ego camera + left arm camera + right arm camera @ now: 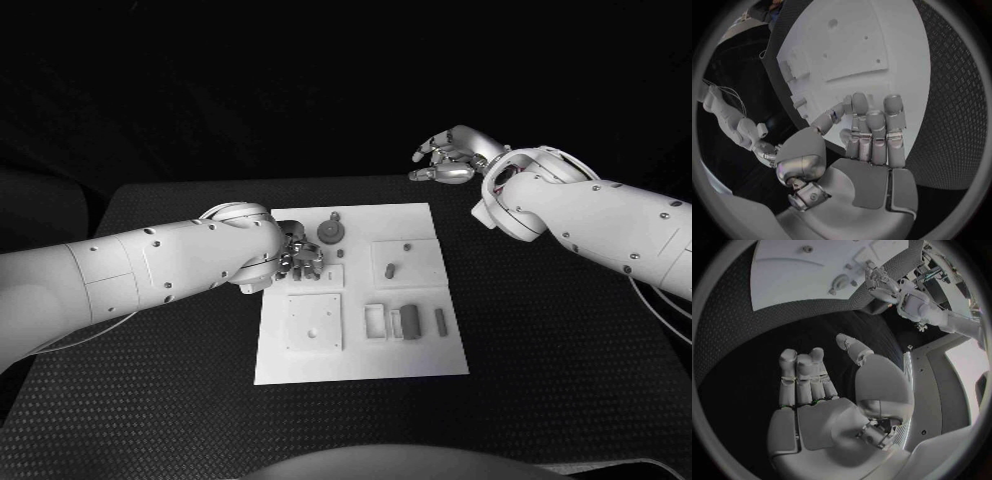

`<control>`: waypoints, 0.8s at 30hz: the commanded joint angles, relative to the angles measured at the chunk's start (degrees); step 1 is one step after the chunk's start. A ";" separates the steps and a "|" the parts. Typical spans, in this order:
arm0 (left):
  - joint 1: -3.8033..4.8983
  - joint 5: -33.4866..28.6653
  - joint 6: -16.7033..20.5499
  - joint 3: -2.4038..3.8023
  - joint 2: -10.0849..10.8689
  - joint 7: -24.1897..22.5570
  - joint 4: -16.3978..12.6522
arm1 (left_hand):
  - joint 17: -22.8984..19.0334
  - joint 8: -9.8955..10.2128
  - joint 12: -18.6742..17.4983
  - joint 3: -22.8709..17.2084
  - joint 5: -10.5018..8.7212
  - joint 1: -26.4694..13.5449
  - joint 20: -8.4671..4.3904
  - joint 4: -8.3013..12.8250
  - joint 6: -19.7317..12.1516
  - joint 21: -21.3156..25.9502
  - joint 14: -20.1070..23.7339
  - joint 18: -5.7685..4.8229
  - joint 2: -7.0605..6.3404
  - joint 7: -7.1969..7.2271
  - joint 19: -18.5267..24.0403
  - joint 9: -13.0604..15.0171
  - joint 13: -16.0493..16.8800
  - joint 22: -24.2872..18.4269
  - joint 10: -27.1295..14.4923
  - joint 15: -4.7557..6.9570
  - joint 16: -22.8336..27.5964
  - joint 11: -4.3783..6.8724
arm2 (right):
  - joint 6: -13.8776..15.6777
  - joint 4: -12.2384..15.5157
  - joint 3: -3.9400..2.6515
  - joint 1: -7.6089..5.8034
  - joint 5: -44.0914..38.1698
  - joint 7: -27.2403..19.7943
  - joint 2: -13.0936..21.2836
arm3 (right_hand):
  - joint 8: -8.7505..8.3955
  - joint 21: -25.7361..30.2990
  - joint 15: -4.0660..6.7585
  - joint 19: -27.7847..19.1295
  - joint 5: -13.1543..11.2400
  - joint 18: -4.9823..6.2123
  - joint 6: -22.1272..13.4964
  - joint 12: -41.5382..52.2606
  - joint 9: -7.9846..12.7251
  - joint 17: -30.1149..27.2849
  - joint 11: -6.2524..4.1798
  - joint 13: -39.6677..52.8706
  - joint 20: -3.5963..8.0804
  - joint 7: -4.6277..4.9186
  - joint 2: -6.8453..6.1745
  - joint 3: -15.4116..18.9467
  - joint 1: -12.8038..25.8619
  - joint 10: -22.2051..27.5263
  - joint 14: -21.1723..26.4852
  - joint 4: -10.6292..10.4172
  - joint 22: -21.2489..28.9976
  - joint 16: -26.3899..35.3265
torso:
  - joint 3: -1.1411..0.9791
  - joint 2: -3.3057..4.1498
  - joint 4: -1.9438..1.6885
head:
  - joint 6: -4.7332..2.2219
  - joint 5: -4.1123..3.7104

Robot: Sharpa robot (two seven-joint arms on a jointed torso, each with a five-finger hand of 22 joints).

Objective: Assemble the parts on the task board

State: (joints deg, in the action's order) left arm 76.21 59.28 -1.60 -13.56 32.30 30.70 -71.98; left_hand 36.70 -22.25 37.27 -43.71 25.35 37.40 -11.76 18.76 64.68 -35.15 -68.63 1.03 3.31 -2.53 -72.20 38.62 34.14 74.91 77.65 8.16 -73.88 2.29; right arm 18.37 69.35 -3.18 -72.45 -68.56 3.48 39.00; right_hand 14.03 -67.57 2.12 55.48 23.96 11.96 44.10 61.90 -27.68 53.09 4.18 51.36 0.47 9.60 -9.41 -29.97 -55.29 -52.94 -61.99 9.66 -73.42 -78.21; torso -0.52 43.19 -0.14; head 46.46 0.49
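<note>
The white task board (361, 355) lies in the middle of the black table. On it are a round grey part (332, 233) near the far edge, a small grey part (389, 268) on a raised square, and two upright grey parts (410, 320) in the near right section. My left hand (297, 258) hovers over the board's left side beside the round part, fingers curled nearly shut, most likely on a small part. My right hand (449, 160) is raised beyond the board's far right corner, off the board, fingers extended and empty (807, 382).
A raised white square plate (315, 322) sits on the board's near left. The board (861, 45) lies beyond the left fingers; in the right wrist view the board (792, 280) is far off. Black table mat (562, 350) surrounds the board.
</note>
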 commanded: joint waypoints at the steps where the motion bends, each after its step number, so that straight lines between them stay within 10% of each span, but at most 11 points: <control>1: -0.25 1.36 -0.07 -0.17 -0.03 0.50 0.02 | -0.09 -6.29 0.31 -3.76 0.36 0.15 -4.17 -1.97 7.05 -0.27 -1.92 1.13 0.85 3.60 -4.15 0.14 0.05 1.31 3.92 3.21 -0.26 3.85 | -0.59 0.09 -0.04 -0.01 -0.13 -0.44 0.01 | 0.25 0.25 -0.08 -0.19 0.15 3.04 -0.13 0.22 0.06 -0.06 -0.01 -0.07 -0.15 1.04 0.40 0.04 0.11 0.19 0.28 0.40 0.04 0.20 | -0.02 -0.01 0.00 | 0.01 0.00; 24: -0.62 1.43 0.88 -0.15 -0.29 0.25 0.01 | -0.32 -6.34 0.54 -3.88 0.00 0.05 -4.13 -1.98 6.98 -0.50 -1.91 1.11 0.99 3.61 -4.14 0.47 0.03 1.29 3.85 3.27 -0.47 3.88 | -0.83 0.02 -0.03 0.00 -0.10 -0.48 -0.03 | 0.27 0.28 -0.08 -0.21 0.15 3.04 -0.12 0.26 0.10 -0.08 -0.01 -0.12 -0.19 1.04 0.48 0.07 0.21 0.21 0.31 0.42 0.06 0.21 | -0.07 0.00 0.02 | 0.05 -0.15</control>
State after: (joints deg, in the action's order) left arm 75.91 60.30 -0.91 -13.52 32.12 30.78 -72.03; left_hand 36.43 -23.84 37.48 -43.71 25.35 37.16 -11.76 18.76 64.69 -35.37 -68.63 1.02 3.54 -2.53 -72.21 39.04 34.14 74.95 77.65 8.17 -74.10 2.30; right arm 18.10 69.30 -3.17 -72.45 -68.56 3.44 38.99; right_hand 14.02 -67.57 2.12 55.39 23.96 11.96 44.09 61.90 -27.63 53.09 4.18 51.30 0.38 9.61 -9.42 -29.97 -55.30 -52.94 -61.99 9.66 -73.43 -78.21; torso -0.58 43.19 -0.09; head 46.48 0.36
